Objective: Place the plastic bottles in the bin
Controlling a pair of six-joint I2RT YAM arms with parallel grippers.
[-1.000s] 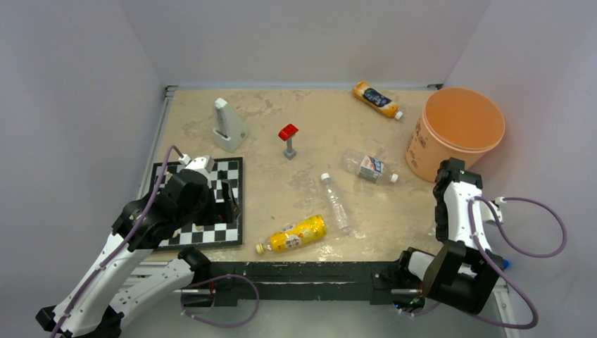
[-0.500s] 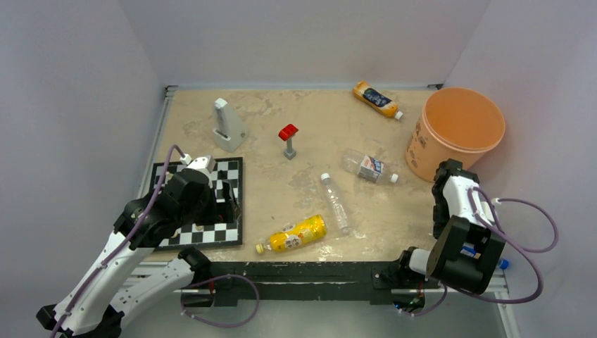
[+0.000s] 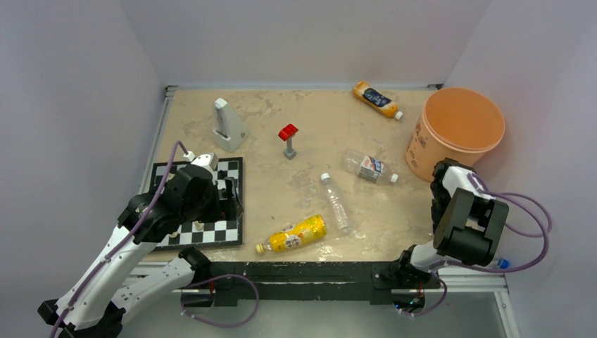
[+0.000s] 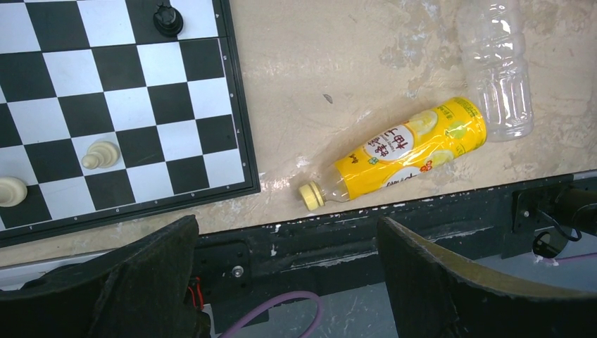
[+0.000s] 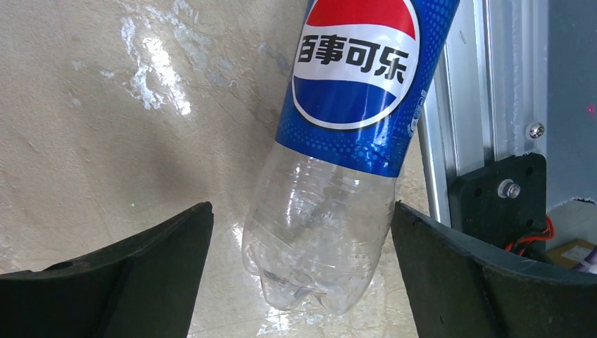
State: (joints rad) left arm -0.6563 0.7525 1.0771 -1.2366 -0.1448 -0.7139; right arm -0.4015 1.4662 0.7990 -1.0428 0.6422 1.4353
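Four plastic bottles lie on the table: an orange one (image 3: 376, 99) at the back, a clear labelled one (image 3: 369, 168), a slim clear one (image 3: 335, 202) and a yellow one (image 3: 294, 234). The peach bin (image 3: 457, 130) stands at the right. My left gripper (image 3: 229, 203) is open and empty over the chessboard edge; in its wrist view (image 4: 288, 282) the yellow bottle (image 4: 405, 148) lies ahead. My right gripper (image 5: 301, 211) is open, its fingers either side of a clear bottle with a blue Pepsi label (image 5: 345, 91), not touching it. In the top view the right gripper (image 3: 440, 204) hides that bottle.
A chessboard (image 3: 218, 232) with a few pieces lies at the left. A white wedge device (image 3: 227, 125) and a red-topped grey stand (image 3: 288, 139) stand at the back. The metal rail (image 5: 464, 105) runs beside the Pepsi bottle. A blue cap (image 3: 501, 263) shows under the right arm.
The right arm's elbow has stayed beside the bin while its gripper has come down at the right edge. The left arm has shifted slightly. No bottle has moved.
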